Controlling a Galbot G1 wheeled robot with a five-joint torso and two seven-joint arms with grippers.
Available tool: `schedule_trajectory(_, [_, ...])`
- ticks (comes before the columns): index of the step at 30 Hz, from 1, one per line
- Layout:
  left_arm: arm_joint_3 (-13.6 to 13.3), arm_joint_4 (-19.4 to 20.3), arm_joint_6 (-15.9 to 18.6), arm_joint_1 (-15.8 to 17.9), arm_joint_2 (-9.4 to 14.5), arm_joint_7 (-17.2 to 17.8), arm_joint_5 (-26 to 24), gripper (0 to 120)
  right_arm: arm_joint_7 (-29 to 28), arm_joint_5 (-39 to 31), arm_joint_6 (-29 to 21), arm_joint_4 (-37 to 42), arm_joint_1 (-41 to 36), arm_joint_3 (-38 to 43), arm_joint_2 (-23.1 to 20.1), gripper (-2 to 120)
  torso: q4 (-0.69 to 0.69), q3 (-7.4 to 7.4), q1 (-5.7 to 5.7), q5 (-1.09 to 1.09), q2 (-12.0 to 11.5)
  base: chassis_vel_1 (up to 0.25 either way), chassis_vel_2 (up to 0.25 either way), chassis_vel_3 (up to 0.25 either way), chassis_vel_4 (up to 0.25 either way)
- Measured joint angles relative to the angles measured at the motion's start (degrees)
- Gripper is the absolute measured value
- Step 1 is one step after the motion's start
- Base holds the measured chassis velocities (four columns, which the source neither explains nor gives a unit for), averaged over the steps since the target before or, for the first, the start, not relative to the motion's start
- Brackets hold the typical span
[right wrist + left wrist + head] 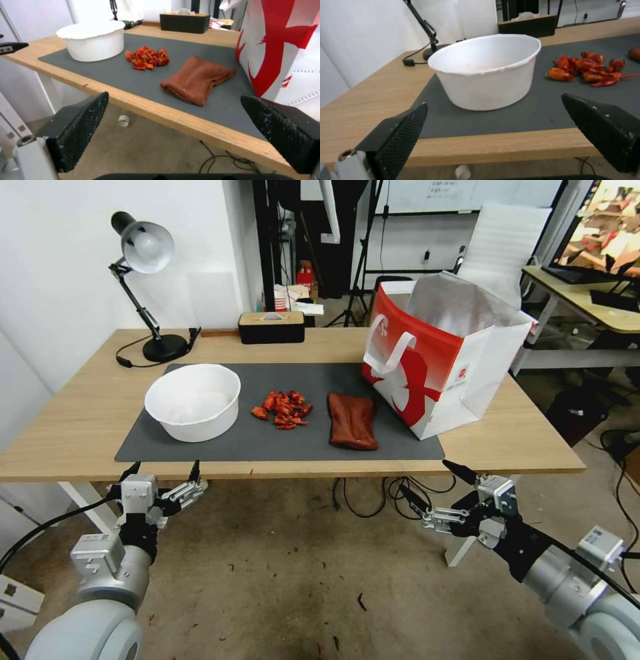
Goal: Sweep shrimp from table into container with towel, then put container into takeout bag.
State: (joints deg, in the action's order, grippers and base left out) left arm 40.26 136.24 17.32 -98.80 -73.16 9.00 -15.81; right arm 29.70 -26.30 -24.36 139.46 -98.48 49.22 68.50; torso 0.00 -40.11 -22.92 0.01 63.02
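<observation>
My left gripper [162, 471] hangs with its jaws spread wide and empty just short of the table [80, 407] edge, the white container [486, 72] straight ahead of it on the dark mat [280, 440]. My right gripper [437, 488] is equally wide and empty short of the edge, facing the folded brick-red towel [196, 78]. The shrimp [283, 410] sit piled between container and towel, with the takeout bag [440, 360] upright just beyond the towel. I judge a loose pinch on the towel could drag it crooked and scatter shells past the bowl, or the light bowl could skid if not braced.
</observation>
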Motion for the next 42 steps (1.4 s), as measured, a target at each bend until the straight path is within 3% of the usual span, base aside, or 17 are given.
schedule_trajectory(3, [0.07, -0.01, -0.11, 0.0, 0.08, -0.03, -0.01, 100, -0.23, -0.21, 0.2, -0.33, 0.35, 0.13, -0.25, 100, 0.0, 0.0, 0.0, -0.01, 0.0, 0.0, 0.0, 0.0, 0.0])
schedule_trajectory(10, [0.01, -0.26, -0.28, 0.05, -0.01, -0.09, 0.0, 100, -9.39, 1.49, 8.19, -7.78, 3.79, 0.18, -1.23, 100, 0.0, 0.0, -0.01, 0.0, 0.0, 0.0, 0.0, 0.0, 0.0])
schedule_trajectory(27, [-0.04, -0.15, -0.43, -0.03, 0.02, -0.14, 0.02, 100, -9.69, 2.0, 8.58, -7.57, 3.72, -0.34, -1.22, 100, 0.0, 0.0, 0.0, -0.01, 0.0, 0.0, 0.0, 0.0, 0.0])
schedule_trajectory(32, [2.6, -0.34, 0.94, 2.79, 3.43, 0.26, -2.49, 100, -9.39, 2.02, 8.82, -7.11, 3.66, -0.81, -1.26, 100, 0.0, 0.0, 0.0, 0.0, 0.0, 0.0, 0.0, 0.0, 0.0])
schedule_trajectory(35, [4.86, -2.92, 2.64, 8.04, 8.15, 0.34, -8.98, 100, -9.22, 2.08, 9.11, -7.1, 3.47, -0.95, -1.21, 100, 0.0, 0.0, 0.0, -0.02, 0.01, 0.0, 0.0, 0.0, 0.0])
schedule_trajectory(36, [4.86, -2.92, 2.64, 8.04, 8.15, 0.34, -8.98, 100, -9.22, 2.08, 9.11, -7.1, 3.47, -0.95, -1.21, 100, 0.0, 0.0, 0.0, -0.02, 0.01, 0.0, 0.0, 0.0, 0.0])
schedule_trajectory(38, [5.12, -4.52, 3.93, 11.3, 10.89, -0.01, -12.62, 100, -9.2, 2.2, 9.3, -7.11, 3.27, -0.96, -1.19, 100, 0.0, 0.0, 0.0, -0.03, 0.0, 0.0, 0.0, 0.0, 0.0])
schedule_trajectory(39, [5.27, -5.25, 6.4, 14.48, 13.43, -0.17, -16.63, 100, -9.19, 2.25, 9.37, -7.06, 3.07, -0.93, -1.24, 100, 0.0, 0.0, 0.0, -0.03, 0.0, 0.0, 0.0, 0.0, 0.0])
schedule_trajectory(40, [5.27, -5.25, 6.4, 14.48, 13.43, -0.17, -16.63, 100, -9.19, 2.25, 9.37, -7.06, 3.07, -0.93, -1.24, 100, 0.0, 0.0, 0.0, -0.03, 0.0, 0.0, 0.0, 0.0, 0.0])
schedule_trajectory(42, [5.32, -6.81, 12.05, 20.6, 19.03, -0.13, -24.61, 100, -9.17, 2.28, 9.44, -6.65, 2.69, -0.48, -1.37, 100, -0.01, 0.0, 0.0, -0.01, 0.0, 0.0, 0.0, 0.0, 0.0])
